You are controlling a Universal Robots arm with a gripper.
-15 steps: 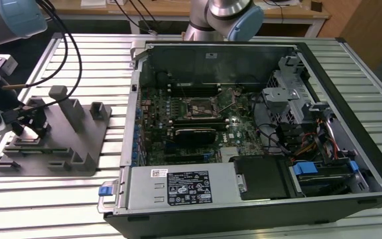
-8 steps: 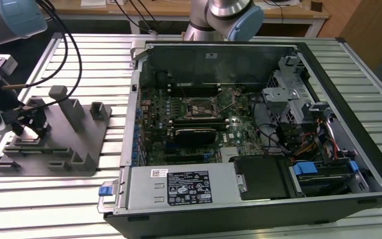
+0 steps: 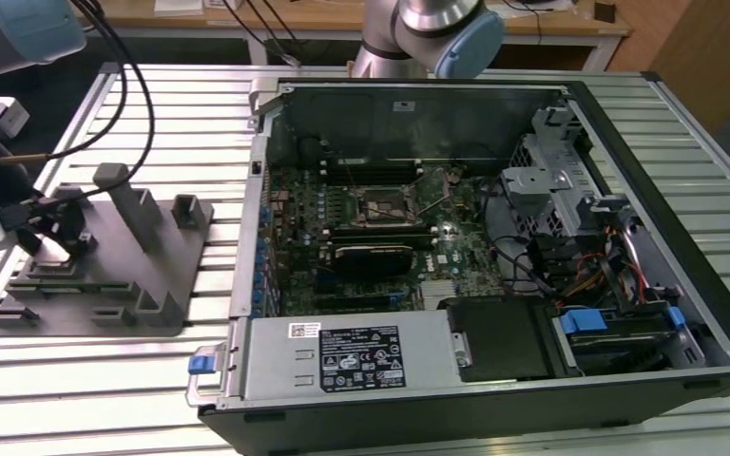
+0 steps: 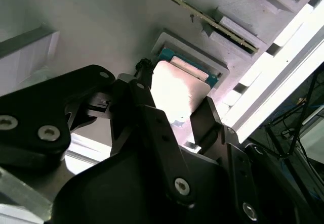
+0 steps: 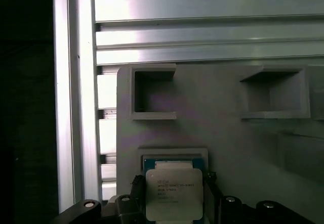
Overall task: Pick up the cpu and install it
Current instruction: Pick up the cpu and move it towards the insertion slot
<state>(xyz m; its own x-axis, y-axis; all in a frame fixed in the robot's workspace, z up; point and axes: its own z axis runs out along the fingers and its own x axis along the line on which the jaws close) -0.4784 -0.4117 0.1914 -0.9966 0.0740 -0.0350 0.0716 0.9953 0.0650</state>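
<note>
— Where is the cpu (image 5: 173, 193)?
— I see it in the first wrist view, in a pocket of the grey fixture (image 5: 223, 133).
— And the fingers (image 4: 146, 105)?
— Clamped against its two opposite edges.

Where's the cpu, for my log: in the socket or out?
Out: the cpu lies in a recess of the grey fixture, in both wrist views.

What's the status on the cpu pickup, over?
The gripper down at the cpu. It sits on the fixture, away from the socket. The gripper is over it.
</note>
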